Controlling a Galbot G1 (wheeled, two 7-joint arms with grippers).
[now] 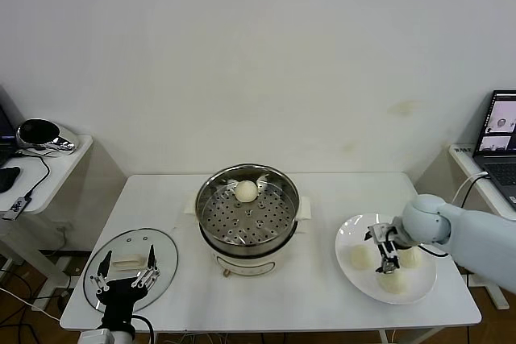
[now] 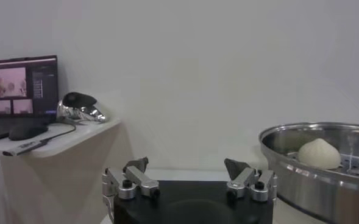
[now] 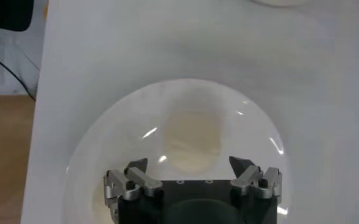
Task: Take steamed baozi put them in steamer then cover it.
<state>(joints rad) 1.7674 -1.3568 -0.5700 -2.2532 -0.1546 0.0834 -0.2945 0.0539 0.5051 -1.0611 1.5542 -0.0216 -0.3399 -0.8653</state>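
One baozi [image 1: 246, 191] in steamer [image 1: 247, 211] | right tool [image 1: 386, 252] apart above plate [image 1: 351, 231], half-hiding bun [image 3: 191, 141] | left tool [image 1: 124, 271] apart.

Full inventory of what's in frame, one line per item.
baozi: 4, cream-white, one in the steamer, three on the plate
steamer: 1, steel on white base, table centre
cover: 1, clear glass, table's front left
plate: 1, white, table's right
table: 1, white
laptop: 2, dark, one on each side table
left claw: 1, black, open, over the cover
right claw: 1, open, over the plate among the baozi
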